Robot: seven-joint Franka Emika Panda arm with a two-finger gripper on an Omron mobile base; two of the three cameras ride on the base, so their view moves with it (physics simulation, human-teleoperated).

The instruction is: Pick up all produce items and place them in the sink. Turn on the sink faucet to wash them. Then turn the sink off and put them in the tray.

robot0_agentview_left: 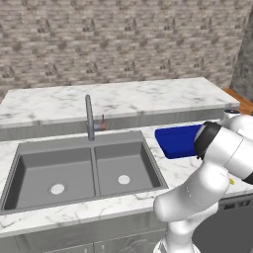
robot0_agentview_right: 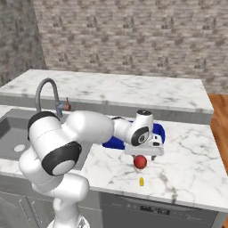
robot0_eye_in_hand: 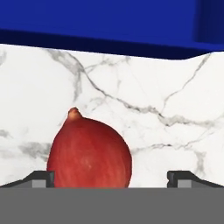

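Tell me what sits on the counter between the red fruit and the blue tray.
Nothing: in the hand view, bare white marble counter separates the round red-orange fruit from the deep-blue rectangular tray.

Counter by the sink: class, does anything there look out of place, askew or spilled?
Nothing is spilled or damaged. A red fruit sits on the marble counter in front of the blue tray, under the open gripper. A tiny yellow object lies near the counter's front edge; what it is cannot be told.
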